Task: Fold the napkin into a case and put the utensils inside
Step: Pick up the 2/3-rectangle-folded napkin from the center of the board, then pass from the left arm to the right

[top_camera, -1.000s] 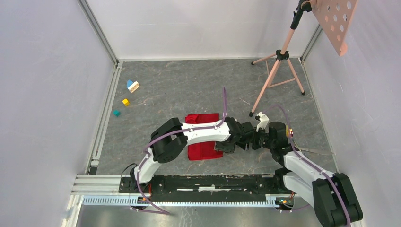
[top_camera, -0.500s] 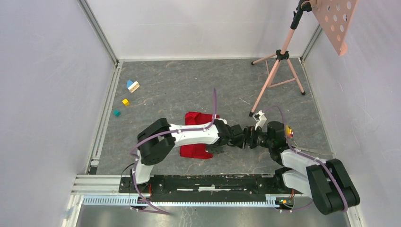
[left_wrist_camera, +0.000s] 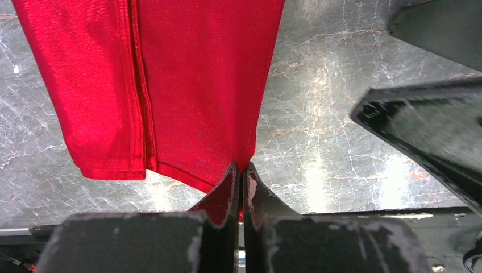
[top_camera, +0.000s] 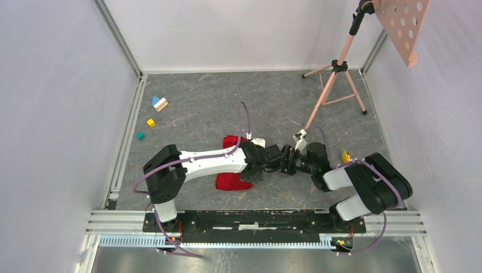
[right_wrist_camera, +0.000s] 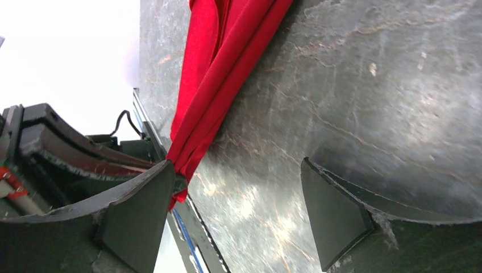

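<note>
A lab test cell: white panel walls (top_camera: 57, 114), aluminium rail (top_camera: 113, 219), tripod (top_camera: 335, 74).

The napkin (top_camera: 229, 181) is a bright red, thin cloth, folded lengthwise into overlapping layers with a hemmed edge running down it. It is partly lifted off the grey marbled surface (top_camera: 199, 114). One corner is pinched tight in the left pincer (left_wrist_camera: 242, 170).

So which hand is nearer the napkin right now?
Left. The left hand is shut on a corner of the napkin; the right hand is open just beside that corner, gripping nothing.
</note>
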